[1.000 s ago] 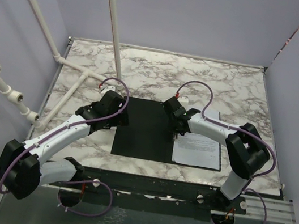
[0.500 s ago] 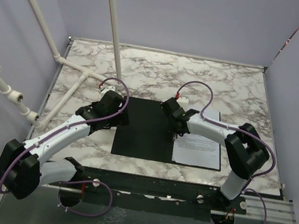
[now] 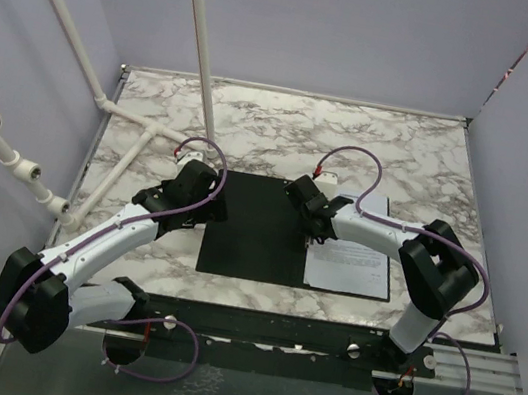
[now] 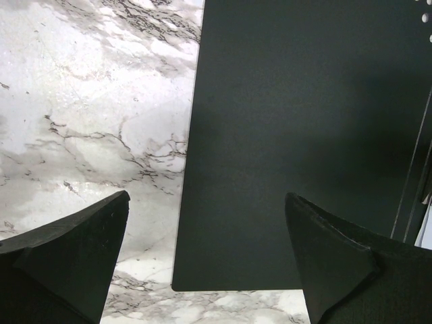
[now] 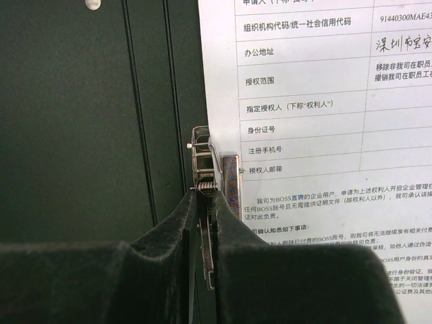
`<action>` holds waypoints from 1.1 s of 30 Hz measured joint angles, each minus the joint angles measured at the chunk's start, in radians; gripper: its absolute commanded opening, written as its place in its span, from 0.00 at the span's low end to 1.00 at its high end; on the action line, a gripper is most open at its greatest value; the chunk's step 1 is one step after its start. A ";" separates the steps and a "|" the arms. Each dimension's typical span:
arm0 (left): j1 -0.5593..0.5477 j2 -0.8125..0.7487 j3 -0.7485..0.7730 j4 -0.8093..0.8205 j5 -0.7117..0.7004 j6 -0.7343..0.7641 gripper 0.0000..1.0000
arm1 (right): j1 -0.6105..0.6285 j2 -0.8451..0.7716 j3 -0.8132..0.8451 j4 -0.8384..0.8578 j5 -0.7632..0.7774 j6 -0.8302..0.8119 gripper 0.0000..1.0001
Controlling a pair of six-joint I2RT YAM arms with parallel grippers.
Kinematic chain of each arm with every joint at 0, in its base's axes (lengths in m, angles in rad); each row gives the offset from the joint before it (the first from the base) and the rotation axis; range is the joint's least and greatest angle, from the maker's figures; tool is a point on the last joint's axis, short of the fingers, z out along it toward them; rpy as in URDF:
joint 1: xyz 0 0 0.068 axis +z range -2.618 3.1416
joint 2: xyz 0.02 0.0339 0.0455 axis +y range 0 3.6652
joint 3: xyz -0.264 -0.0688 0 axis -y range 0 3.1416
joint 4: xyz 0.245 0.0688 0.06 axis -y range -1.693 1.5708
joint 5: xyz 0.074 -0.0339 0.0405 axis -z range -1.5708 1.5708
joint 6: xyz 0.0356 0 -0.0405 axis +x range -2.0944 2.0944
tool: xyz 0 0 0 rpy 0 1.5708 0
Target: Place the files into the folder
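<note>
Down below, broad and veined: the marble table point(image 3: 286, 125). Spread open and flat at its centre, black inside facing up: the folder point(image 3: 253, 231). Lying on the folder's 3 o'clock half: the files point(image 3: 353, 268), white sheets with black print, flat, their 9 o'clock edge right along the spine.

Over at the folder's 9 o'clock edge, hovering low: the left gripper point(image 3: 204, 206), jaws flung as wide as can be, nothing between them. From its own wrist view point(image 4: 206, 202), one dark finger over marble, the other over the black folder point(image 4: 297, 135).

At the spine, on the sheets' 9 o'clock edge: the right gripper point(image 3: 315, 232), fingers drawn almost together and pinching the silver clip point(image 5: 209, 165) by its lever. From that wrist point(image 5: 204, 202): clip right against the 9 o'clock margin of the printed files point(image 5: 304, 101), patterned plate touching the paper, metal stem running back between the two pads. Pressing the sheets down or lifted off them? Cannot tell.
</note>
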 measured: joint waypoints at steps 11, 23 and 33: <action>0.000 -0.018 -0.002 0.002 0.006 0.000 0.99 | 0.008 -0.002 -0.005 0.003 0.014 0.033 0.11; 0.000 -0.019 -0.006 0.010 0.019 0.000 0.99 | 0.027 -0.002 -0.006 -0.010 0.041 0.063 0.17; 0.000 -0.026 -0.008 0.015 0.028 0.000 0.99 | 0.046 0.004 0.004 -0.040 0.062 0.067 0.00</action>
